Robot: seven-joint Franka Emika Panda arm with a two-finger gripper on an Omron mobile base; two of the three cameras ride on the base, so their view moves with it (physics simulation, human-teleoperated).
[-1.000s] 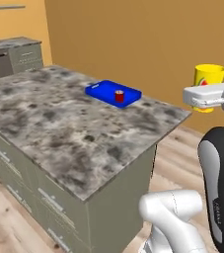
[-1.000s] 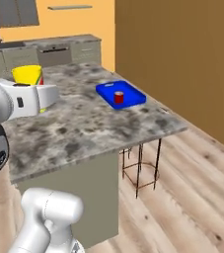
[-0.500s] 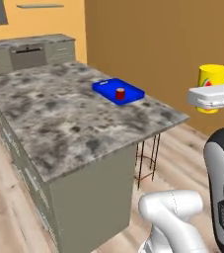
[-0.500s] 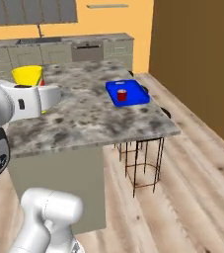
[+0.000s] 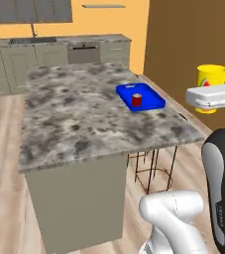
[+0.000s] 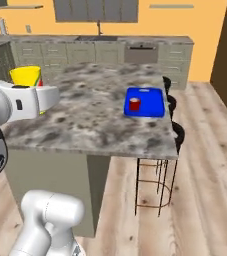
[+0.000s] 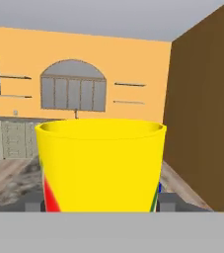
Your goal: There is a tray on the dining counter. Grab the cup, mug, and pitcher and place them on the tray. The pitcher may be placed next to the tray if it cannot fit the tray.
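Observation:
My gripper (image 5: 209, 97) is shut on the yellow cup (image 5: 212, 79), holding it upright in the air beside the dining counter (image 5: 84, 119). The cup (image 7: 101, 165) takes up most of the hand view, with its red-orange mark low on the left between the fingertips (image 7: 32, 202). From the right base camera, the gripper (image 6: 32, 95) and cup (image 6: 26, 76) hang over the dining counter's (image 6: 95, 115) left edge. The blue tray (image 5: 153, 101) lies at the counter's far right side with the red mug (image 5: 137, 99) standing on it. Both the tray (image 6: 152, 107) and mug (image 6: 134, 104) appear there too. The pitcher is out of view.
Black wire stools (image 6: 170, 150) stand under the counter's overhang near the tray, also seen as stools (image 5: 153, 163). A long back counter with sink and beige drawers (image 6: 100, 47) runs along the orange wall. A brown wall (image 5: 193, 44) rises to the right.
The whole scene has swung across both base views, so the base has driven around the island toward its short end. The cup stays held in the gripper.

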